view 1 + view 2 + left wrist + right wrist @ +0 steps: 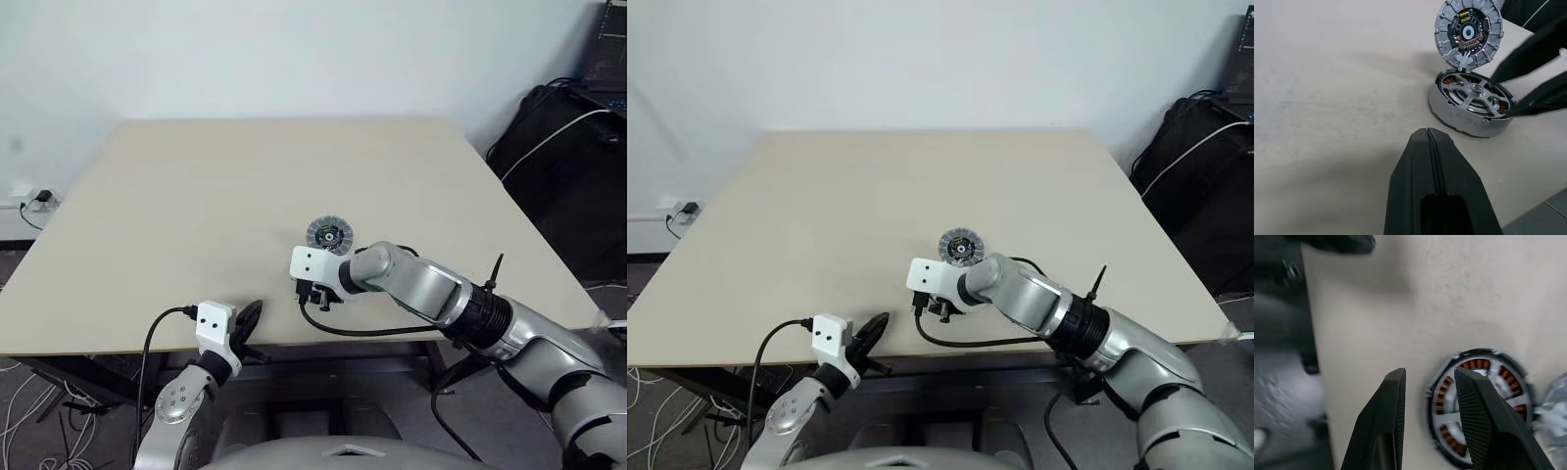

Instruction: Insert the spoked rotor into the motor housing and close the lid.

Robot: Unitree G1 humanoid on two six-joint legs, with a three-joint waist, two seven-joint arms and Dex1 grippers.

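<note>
Beige rectangular tabletop (196, 215), pale wall behind, dark bags and cables off its right edge.

Motor housing (1442, 105), small round silver-walled can with copper-coloured windings inside, sits flat on the table near the front edge, a little right of centre. Spoked rotor (1474, 93), round metal wheel with silver radial spokes and an open hub, is seated in the housing; windings show between the spokes.

Lid (1467, 33), round silver-grey disc with dark centre and small circuit parts on its face, stands tilted just behind the housing, face toward the front, rims touching or nearly so.

Right gripper (1430, 418), two black ribbed fingers, points steeply down over the near rim of the housing. Jaws partly apart, nothing between them; one finger (1476, 421) over the rotor's edge, the other above bare table beside it. Contact cannot be judged.

Left gripper (1428, 142) at the front table edge, well left of the housing, fingers pressed fully together, empty, aimed toward the parts.
</note>
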